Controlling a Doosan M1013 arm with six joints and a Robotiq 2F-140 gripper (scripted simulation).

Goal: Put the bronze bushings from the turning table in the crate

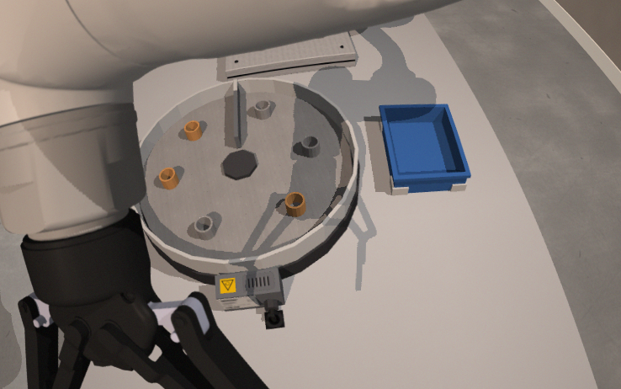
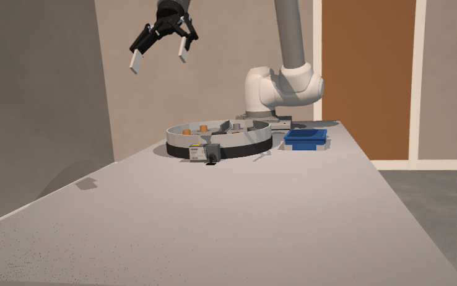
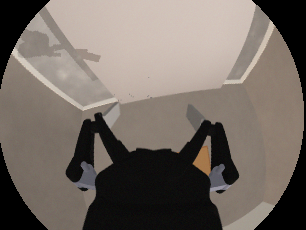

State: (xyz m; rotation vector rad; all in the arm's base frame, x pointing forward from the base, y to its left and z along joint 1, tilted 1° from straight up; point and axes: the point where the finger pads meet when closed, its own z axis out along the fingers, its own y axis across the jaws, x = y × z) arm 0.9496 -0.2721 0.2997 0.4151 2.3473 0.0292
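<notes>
The grey desk carries the round turning table, with a motor box on its front edge and a blue crate just beside it. An upright divider and a dark hub stand on the disc. Three bronze bushings and three steel bushings sit around the hub. The gripper hangs high above the table's left side, its fingers spread wide, holding nothing, well apart from every bushing.

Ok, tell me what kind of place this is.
Probably an industrial sorting cell: a turning table carrying bronze and steel bushings, a blue crate beside it, and a robot arm mounted on the workbench.
</notes>
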